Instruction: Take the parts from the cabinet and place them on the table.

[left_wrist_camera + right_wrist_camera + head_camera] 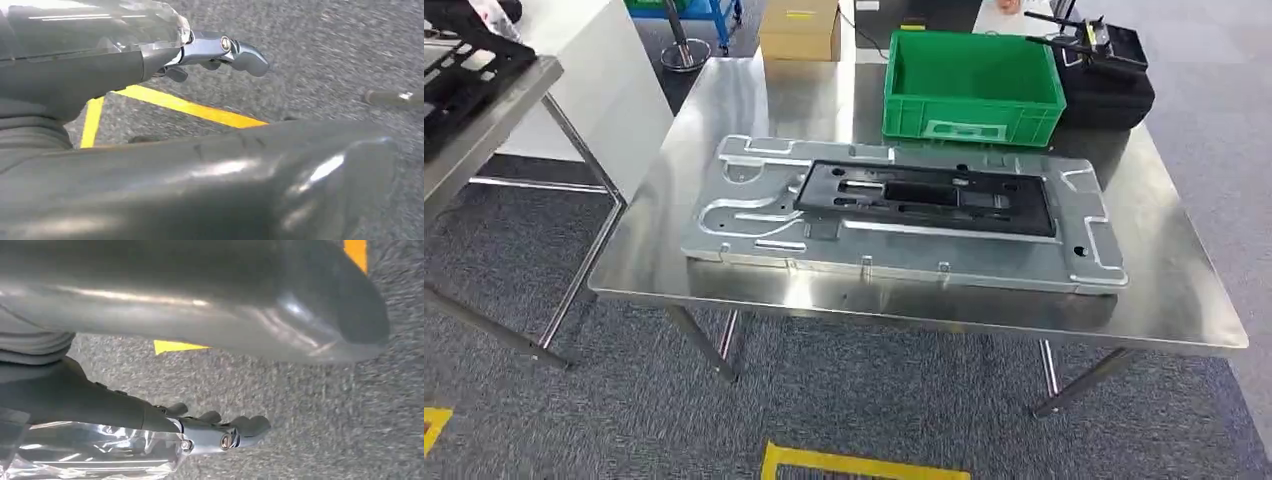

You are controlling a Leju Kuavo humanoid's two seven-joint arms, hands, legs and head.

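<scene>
Nearest thing is the yellow floor tape (864,464) on grey carpet, w/ the shiny steel desk (1164,300) right behind it. The part, a flat silver metal plate w/ a black insert panel (904,215), already lies flat on the desk. Left hand (220,52) and right hand (220,432) hang over the carpet, fingers loosely curled, holding nothing afaict. Risk imo: any next part set down could bump the green plastic crate (972,85) just behind the plate, or stick out over the desk edge, not much free room left. Black case (1109,75) and cardboard box (801,30) crowd the far side.
</scene>
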